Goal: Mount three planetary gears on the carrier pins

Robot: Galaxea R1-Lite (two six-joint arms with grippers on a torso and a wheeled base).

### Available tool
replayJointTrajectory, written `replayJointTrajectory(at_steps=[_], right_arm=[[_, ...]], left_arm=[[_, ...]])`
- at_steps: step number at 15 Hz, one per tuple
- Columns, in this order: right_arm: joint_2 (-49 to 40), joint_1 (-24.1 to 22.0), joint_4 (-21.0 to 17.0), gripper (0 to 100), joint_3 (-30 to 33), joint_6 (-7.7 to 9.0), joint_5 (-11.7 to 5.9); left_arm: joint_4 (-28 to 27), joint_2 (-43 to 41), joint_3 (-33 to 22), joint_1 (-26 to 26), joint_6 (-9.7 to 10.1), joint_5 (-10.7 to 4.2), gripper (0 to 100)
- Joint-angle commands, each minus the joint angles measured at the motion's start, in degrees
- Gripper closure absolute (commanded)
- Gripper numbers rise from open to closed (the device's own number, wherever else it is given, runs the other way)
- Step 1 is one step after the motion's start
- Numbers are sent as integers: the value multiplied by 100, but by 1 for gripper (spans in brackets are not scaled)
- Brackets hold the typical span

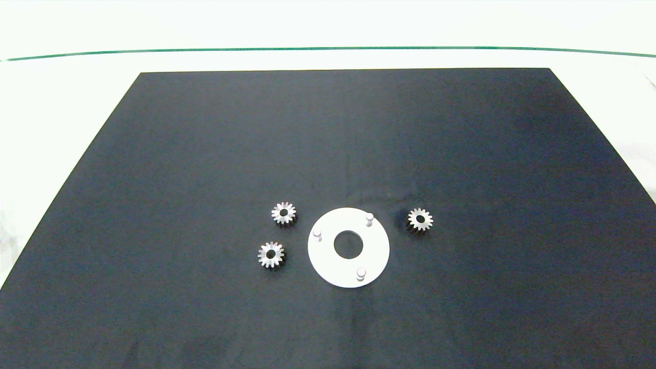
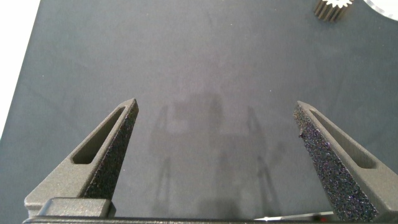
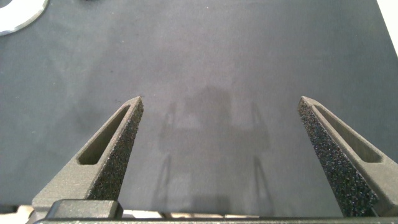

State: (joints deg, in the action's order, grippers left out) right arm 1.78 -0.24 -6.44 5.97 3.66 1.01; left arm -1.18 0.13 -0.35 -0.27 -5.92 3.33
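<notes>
Three silvery planetary gears lie flat on the black mat in the head view: two left of the disc [image 1: 283, 212] [image 1: 271, 254] and one to its right [image 1: 420, 220]. The white carrier disc [image 1: 326, 259] holds three bare upright carrier pins [image 1: 369, 218] [image 1: 317, 235] [image 1: 361, 273]. Neither arm shows in the head view. My left gripper [image 2: 216, 104] hangs open over bare mat, with one gear [image 2: 334, 7] and the disc's rim [image 2: 387, 4] at the picture's edge. My right gripper [image 3: 221, 99] is also open over bare mat, with the disc's rim [image 3: 17, 17] at a corner.
The black mat [image 1: 461, 154] lies on a white table [image 1: 61, 102] that shows beyond its far and side edges. A thin green line [image 1: 328, 49] runs across the table at the back.
</notes>
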Motion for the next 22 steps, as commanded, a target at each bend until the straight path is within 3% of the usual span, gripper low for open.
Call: replayJointTrajectory(at_steps=[1, 4, 5, 7, 9, 13, 17, 19, 22], right_arm=[[191, -2, -279, 0, 466, 12, 75], [446, 7, -279, 0, 659, 12, 83], [481, 7, -279, 0, 695, 12, 83], [481, 7, -279, 0, 695, 21, 83], [481, -2, -279, 0, 721, 56, 83], [595, -2, -288, 0, 923, 83, 83], [1738, 86, -288, 0, 1574, 91, 101], [2678, 402, -341, 0, 2092, 100, 119], [3496, 771, -807, 0, 2751, 373, 127]], left_arm=[[4, 4, -9, 18, -23, 1, 0], [-5, 4, -9, 18, -32, 1, 0], [-14, 13, -193, 9, -155, 36, 0], [-260, 400, -1142, -70, -155, 45, 0], [-866, 857, -2048, -87, -172, 45, 0], [-1842, 1577, -2953, -61, -181, 45, 0], [-2896, 2658, -3990, -35, -181, 28, 0], [-3503, 3309, -4684, -35, -181, 28, 0], [-3529, 3819, -4834, -35, -199, 19, 0]])
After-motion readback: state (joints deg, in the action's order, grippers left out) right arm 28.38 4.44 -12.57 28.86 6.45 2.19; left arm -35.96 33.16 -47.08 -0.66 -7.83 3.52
